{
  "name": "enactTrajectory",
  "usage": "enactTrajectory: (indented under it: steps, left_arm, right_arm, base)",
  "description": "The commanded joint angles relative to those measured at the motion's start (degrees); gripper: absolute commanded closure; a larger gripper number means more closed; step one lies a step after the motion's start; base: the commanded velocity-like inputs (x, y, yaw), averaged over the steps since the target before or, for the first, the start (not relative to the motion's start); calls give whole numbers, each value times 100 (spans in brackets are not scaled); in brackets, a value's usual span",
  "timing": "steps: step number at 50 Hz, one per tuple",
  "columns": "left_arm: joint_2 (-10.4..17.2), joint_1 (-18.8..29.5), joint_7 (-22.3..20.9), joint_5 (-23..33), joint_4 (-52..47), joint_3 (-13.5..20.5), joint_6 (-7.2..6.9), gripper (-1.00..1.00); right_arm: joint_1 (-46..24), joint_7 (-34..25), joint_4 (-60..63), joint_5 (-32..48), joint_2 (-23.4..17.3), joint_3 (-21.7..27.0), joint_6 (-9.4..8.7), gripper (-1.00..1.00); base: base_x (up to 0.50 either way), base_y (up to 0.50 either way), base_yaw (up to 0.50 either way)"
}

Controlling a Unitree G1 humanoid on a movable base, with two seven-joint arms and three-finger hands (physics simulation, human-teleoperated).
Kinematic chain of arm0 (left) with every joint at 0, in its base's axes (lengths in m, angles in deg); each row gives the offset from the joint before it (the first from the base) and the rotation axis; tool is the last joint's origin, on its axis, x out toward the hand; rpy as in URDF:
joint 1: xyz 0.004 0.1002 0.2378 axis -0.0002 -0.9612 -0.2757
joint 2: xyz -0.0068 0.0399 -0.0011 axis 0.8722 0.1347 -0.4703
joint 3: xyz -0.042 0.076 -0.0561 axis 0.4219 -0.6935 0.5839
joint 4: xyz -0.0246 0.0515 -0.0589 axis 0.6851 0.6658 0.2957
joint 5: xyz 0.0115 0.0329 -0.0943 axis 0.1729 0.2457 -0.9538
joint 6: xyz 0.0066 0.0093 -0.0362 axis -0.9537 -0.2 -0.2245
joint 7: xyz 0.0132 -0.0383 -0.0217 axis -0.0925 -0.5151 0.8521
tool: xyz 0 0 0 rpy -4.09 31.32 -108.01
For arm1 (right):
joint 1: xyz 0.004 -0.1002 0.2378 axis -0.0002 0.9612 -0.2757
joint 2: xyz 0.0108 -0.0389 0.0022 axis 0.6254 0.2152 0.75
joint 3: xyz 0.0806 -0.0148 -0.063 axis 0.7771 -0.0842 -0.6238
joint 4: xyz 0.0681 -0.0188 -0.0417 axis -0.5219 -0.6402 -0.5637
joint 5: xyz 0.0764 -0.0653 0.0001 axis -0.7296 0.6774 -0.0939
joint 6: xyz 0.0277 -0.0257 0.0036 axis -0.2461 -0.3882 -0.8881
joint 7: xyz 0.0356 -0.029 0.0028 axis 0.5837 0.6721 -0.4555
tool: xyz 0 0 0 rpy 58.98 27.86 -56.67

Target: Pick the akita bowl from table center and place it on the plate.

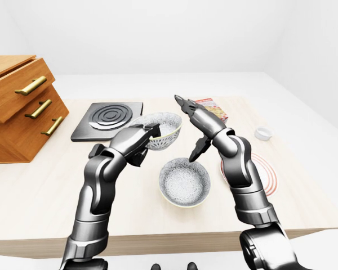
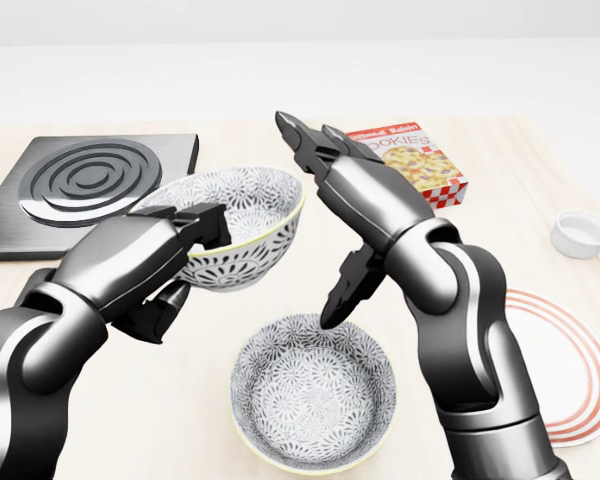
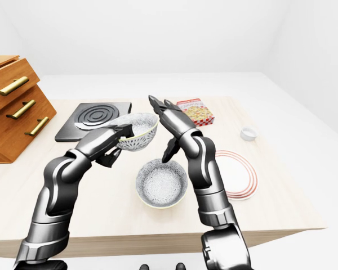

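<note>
- A pale wooden table (image 1: 34, 191) fills the lower half of both eye views, inside a plain white room with white walls and floor.
- At the table's left end stands a wooden drawer cabinet (image 1: 17, 107) with brass handles.
- A black hob (image 2: 90, 185) with concentric rings lies flat at the upper left of the head view.
- A cookie box (image 2: 415, 160) lies at the upper right, with a small white cup (image 2: 581, 232) well to its right near the view's edge.
- The left hand (image 2: 145, 260) is clamped on the left rim of the akita bowl (image 2: 245, 205). The bowl is held tilted and clear of the tabletop, to the lower right of the hob.
- The right hand (image 2: 365, 215) is spread wide and grips nothing. Its fingers point up and left just beside the bowl's right rim, and its thumb points down. Whether it touches the bowl cannot be told.
- A second bowl (image 2: 313, 400) with the same pattern sits upright on the table, below both hands.
- The plate (image 2: 570, 350), white with red rings, lies flat at the lower right, well apart from the held bowl. The right forearm covers its left side in the head view.
- Bare tabletop lies between hob and cookie box, and along the left side below the hob.
- In the eye views the plate sits near the table's right edge, with white floor beyond.
</note>
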Motion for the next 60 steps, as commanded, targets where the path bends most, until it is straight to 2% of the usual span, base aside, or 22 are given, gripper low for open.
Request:
enactTrajectory:
  steps: [1,14,15,16,17,18,19,21,22,23,53,56,60]
  left_arm:
    - [-134,113,-147,-76,-309,-69,0,100]
    - [-286,-6,-169,-234,-826,-167,0,100]
    - [-289,-27,-169,-237,-840,-170,0,100]
    - [-292,-47,-169,-240,-848,-171,0,100]
    - [-283,-65,-169,-236,-829,-167,0,100]
    - [-273,-82,-169,-231,-821,-163,0,100]
    - [-277,-86,-169,-239,-840,-163,0,100]
    - [-285,-90,-169,-256,-873,-162,0,100]
    - [-276,-93,-169,-264,-872,-153,0,100]
    - [-267,-102,-169,-267,-864,-144,0,100]
    - [-222,-143,-169,-319,-878,-93,0,100]
    - [-216,-136,-169,-301,-864,-83,0,70]
    - [-203,-130,-169,-277,-824,-70,0,50]
  right_arm:
    - [16,-64,15,104,167,-102,0,-100]
    - [2,-22,-77,97,149,-75,0,-100]
    - [4,-20,-78,97,142,-71,0,-94]
    - [1,-9,-87,96,135,-65,0,-66]
    - [-5,9,-94,96,127,-55,0,-22]
    - [-1,15,-86,96,118,-46,0,9]
    - [5,19,-82,100,111,-46,0,15]
    - [-5,36,-96,99,109,-41,0,51]
    - [-2,47,-99,101,103,-40,0,80]
    - [9,61,-88,106,98,-40,0,100]
    - [5,106,-74,134,85,-35,0,100]
    - [14,109,-66,132,87,-34,0,100]
    - [28,125,-85,131,88,-38,0,100]
  base:
    - [0,0,0]
    - [0,0,0]
    - [0,0,0]
    - [0,0,0]
    - [0,0,0]
    - [0,0,0]
    - [0,0,0]
    - [0,0,0]
    - [0,0,0]
    - [0,0,0]
    - [0,0,0]
    - [0,0,0]
    - [0,0,0]
